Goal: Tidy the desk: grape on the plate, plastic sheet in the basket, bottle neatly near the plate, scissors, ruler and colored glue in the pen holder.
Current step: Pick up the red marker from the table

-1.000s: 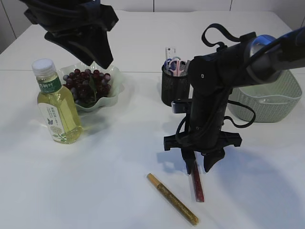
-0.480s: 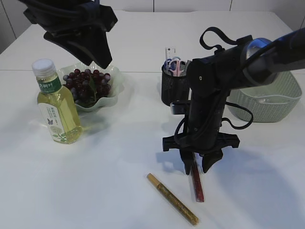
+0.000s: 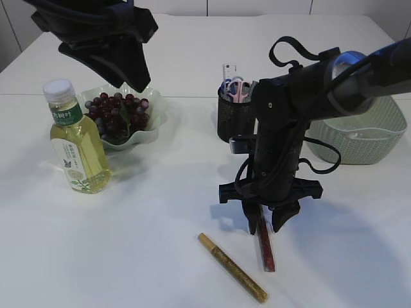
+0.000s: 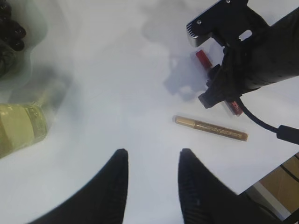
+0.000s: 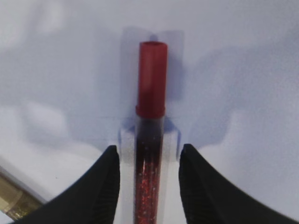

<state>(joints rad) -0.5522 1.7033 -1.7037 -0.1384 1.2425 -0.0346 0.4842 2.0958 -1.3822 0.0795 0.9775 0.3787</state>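
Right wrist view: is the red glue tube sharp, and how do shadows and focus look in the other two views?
Right wrist view: red glue tube fairly sharp, the fingers beside it soft, shadows on the table. Left wrist view: the bottle blurred at the edge, gold glue tube clear. Exterior view: even light, soft shadow under the right gripper.

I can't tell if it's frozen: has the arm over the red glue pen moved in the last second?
Yes, slightly: the right tool dropped lower over the red glue pen and edged left, judged against the pen holder.

Right gripper (image 3: 266,226) lower over red glue (image 3: 266,247)
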